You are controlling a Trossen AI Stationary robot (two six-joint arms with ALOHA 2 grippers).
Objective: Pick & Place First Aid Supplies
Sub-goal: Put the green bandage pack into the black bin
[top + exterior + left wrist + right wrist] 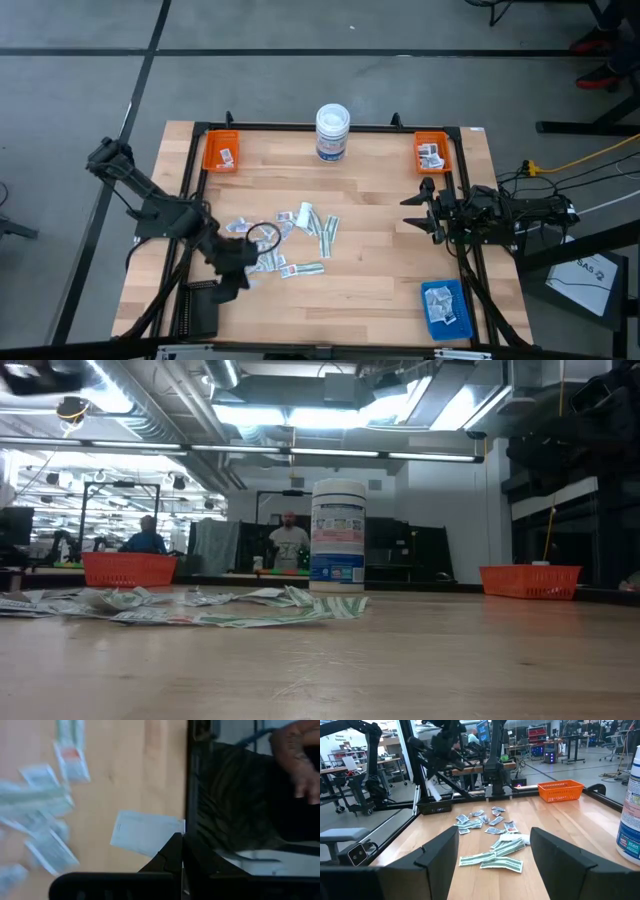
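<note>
Pinched shut on 1 white packet (145, 832), the left gripper (243, 268) hangs above the table's (380, 290) near-left part, at about 8 o'clock from the table's middle. In the left wrist view the 2 dark fingers (172, 857) meet on the packet's edge, with the rest of the packet jutting out over bare wood beside the black frame rail. The print on it is too faint to read.

The loose first aid supplies (300, 235) lie in a scatter just left of centre: small white packets with blue-grey print and several longer pale greenish strips (492, 857), some overlapping. Some packets show a red patch (72, 757).

Around the pile the wood is open toward 3 o'clock and 6 o'clock. A left orange tray (221, 151) sits at the far-left corner and a right orange tray (433, 152) at the far-right corner, each holding a few packets. A blue tray (446, 307) with packets sits at the near-right corner. A white tub (332, 132) with a blue label stands upright at 12 o'clock near the far edge; its label text cannot be read.

At the right edge, about 3 o'clock, the right gripper (428, 212) waits with its jaws spread wide and nothing between them.
</note>
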